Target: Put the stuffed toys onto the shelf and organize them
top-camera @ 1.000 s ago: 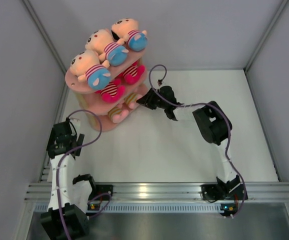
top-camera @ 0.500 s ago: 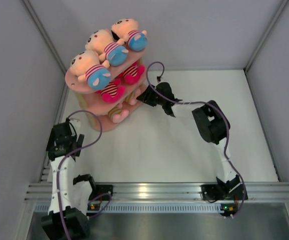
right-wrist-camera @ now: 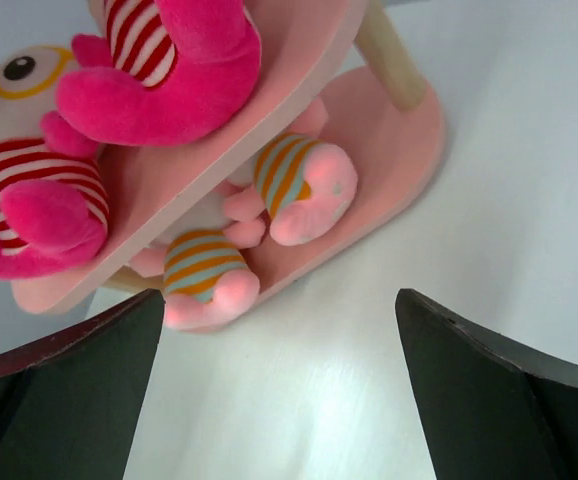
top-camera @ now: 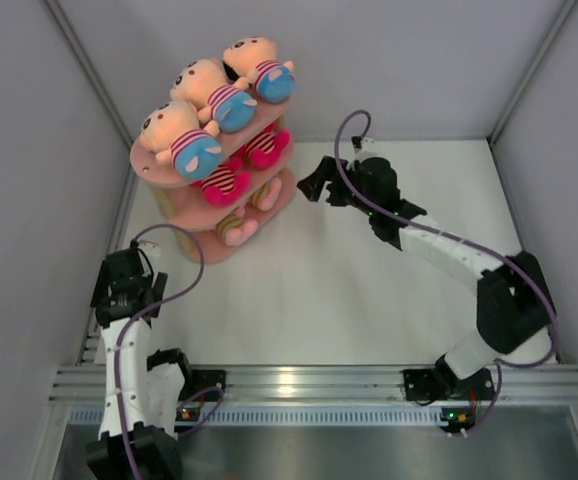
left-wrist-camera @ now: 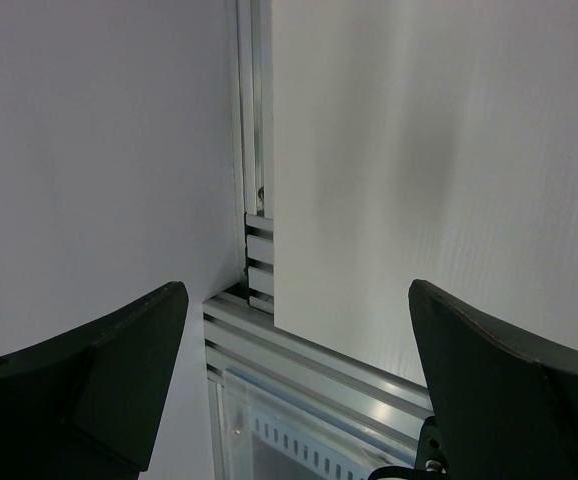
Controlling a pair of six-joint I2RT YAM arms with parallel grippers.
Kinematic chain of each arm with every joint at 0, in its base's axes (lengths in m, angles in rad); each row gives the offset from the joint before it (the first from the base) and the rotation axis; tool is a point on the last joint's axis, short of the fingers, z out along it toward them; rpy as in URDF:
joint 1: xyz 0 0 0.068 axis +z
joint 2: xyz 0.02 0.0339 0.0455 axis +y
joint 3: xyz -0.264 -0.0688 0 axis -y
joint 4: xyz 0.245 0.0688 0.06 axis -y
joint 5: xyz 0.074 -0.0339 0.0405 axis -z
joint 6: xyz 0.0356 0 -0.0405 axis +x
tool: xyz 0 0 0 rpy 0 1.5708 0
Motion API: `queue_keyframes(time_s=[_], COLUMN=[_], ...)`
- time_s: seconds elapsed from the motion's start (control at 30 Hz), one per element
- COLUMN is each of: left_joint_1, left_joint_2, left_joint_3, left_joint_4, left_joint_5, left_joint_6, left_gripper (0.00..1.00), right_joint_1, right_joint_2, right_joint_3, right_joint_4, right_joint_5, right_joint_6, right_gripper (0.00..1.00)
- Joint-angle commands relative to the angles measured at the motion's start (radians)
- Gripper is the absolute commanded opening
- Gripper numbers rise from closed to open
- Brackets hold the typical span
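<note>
Two pink toys (right-wrist-camera: pixel 304 185) half hidden under shelf (right-wrist-camera: pixel 405 140) boards, left pincer (left-wrist-camera: pixel 299 300), right pincer (right-wrist-camera: pixel 279 300) gaping, empty.

White table (top-camera: pixel 369 290): a pink three-tier shelf (top-camera: pixel 147 168) stands near its far-left corner, bottom board flat on the surface.
Top board: three peach-headed toys (top-camera: pixel 201 90) lie in a row, blue bottoms toward the right.
Middle board: two magenta toys (top-camera: pixel 226 182) in striped shirts.
Bottom board: two pink toys (top-camera: pixel 237 228) with yellow stripes, feet at the rim.

The right gripper (top-camera: pixel 319 187) has opened wide and drawn back from the shelf's (top-camera: pixel 281 200) bottom tier.
</note>
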Motion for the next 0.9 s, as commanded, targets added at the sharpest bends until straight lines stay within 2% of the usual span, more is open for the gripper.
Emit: queue_keyframes(time_s=[0.0,0.17,0.27,0.43,0.53,0.67,0.87], left_joint_1=[0.002,0.002,0.002,0.002,0.002,0.002,0.002], left_joint_2=[-0.019,-0.004,0.035,0.149,0.183,0.168,0.099], left_joint_3=[-0.013,-0.016,0.009,0.119,0.196,0.251,0.270], left_joint_4=[-0.035,-0.039,-0.039,-0.053,-0.073,-0.073,-0.072], left_joint_5=[-0.031,-0.049,-0.035,-0.020,0.043,0.236,0.285], left_joint_6=[-0.019,-0.079,-0.106,-0.207,-0.252,-0.246,-0.235], left_gripper=[0.99,0.98,0.98,0.98,0.99,0.98,0.99], right_joint_1=[-0.033,-0.108,-0.182,-0.335,-0.343,-0.343,-0.342], right_joint_2=[-0.203,-0.461,-0.561,-0.644,-0.696,-0.754,-0.782], right_joint_3=[-0.100,-0.282,-0.359,-0.437,-0.482,-0.532,-0.566], right_joint_4=[-0.207,-0.450,-0.521,-0.601,-0.591,-0.577,-0.531], right_joint_5=[0.198,0.403,0.550,0.610,0.625,0.624,0.582], right_joint_6=[-0.156,-0.227,-0.227,-0.190,-0.215,-0.219,-0.231], right_gripper=[0.99,0.99,0.99,0.99,0.99,1.00,0.99])
